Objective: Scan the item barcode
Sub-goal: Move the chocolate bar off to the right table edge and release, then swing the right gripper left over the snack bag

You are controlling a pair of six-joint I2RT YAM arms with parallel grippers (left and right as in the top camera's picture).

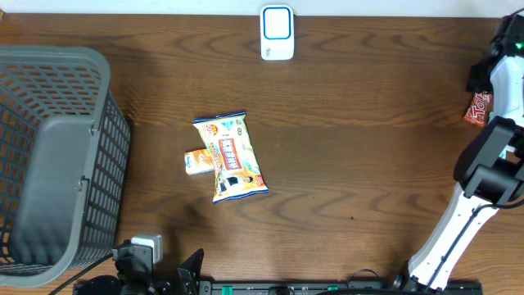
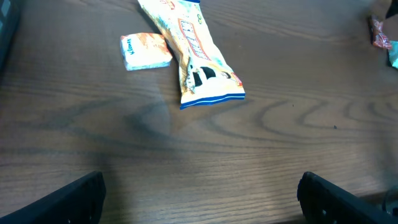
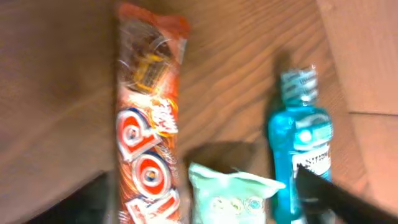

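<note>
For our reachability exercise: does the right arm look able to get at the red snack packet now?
Probably yes: the right fingers hang open above the red snack packet, with nothing lying over it.

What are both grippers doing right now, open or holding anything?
Left gripper: open, nothing between the fingers.
Right gripper: open, holding nothing, above the red snack pack.

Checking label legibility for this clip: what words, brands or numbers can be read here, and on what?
"TOP": large letters on the red wrapper, right wrist view.
Blue bottle: label blurred, unreadable.
Pale green packet: print blurred.
Yellow snack bag, small orange packet: print too small to read.
White scanner: no text visible.
</note>
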